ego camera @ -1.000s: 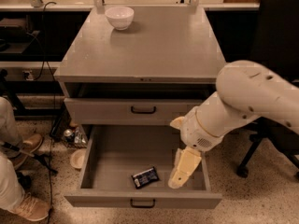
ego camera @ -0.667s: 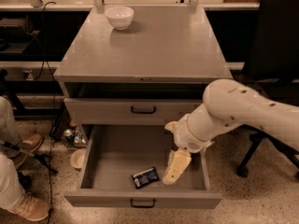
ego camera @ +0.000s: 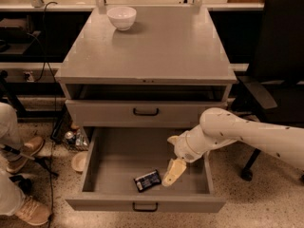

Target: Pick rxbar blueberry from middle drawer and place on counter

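Movement noted: the end effector (ego camera: pixel 173 172) has travelled left across the open drawer (ego camera: pixel 118 156) and now sits just beside the right end of the bar (ego camera: pixel 147 180), where a second ago it was clearly apart from it. The bar has not shifted.

Nearest item: the drawer is pulled fully out, its floor exposed. The bar lies flat on that floor, close to the front wall, slightly right of centre and angled a little. No contact between end effector and bar can be confirmed; they appear adjacent. The end effector is set wide. It holds nothing.

Behind it, the arm (ego camera: pixel 247 134) reaches in over the drawer's right wall. The upper drawer (ego camera: pixel 145 112) is shut.

Farthest: the counter (ego camera: pixel 156 46) carries a bowl (ego camera: pixel 121 17) at its rear left; the remainder offers ample room for placement.

Assessment: the approach stage is nearly complete and the grasp is not yet made. The end effector must next be brought over the bar and lowered. Risk: a flat bar near the front wall may slide rather than seat.
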Motion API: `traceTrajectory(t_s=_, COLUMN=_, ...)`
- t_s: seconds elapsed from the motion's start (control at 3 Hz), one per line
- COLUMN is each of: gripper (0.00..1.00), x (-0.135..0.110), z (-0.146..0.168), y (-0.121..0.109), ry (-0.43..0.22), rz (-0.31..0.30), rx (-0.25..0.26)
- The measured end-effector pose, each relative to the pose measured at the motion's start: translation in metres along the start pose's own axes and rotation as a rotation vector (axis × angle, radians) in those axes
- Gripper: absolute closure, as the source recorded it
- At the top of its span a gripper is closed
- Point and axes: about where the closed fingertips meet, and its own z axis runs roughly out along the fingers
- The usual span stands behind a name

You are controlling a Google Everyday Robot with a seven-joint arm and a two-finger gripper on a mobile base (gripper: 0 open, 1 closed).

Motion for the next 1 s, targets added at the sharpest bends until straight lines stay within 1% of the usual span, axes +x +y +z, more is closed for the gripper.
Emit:
traceTrajectory(t_s=0.33, gripper=0.0, x=0.0, z=0.0, y=0.0, ry=0.0, rz=0.0, rx=0.0)
traceTrajectory(t_s=0.67, gripper=0.0, x=0.006, z=0.012, y=-0.012, ry=0.002, rz=-0.01, rx=0.008)
traceTrajectory(t_s=1.0, gripper=0.0, x=0.01, z=0.026, y=-0.031, ry=-0.015, rz=-0.04, rx=0.022)
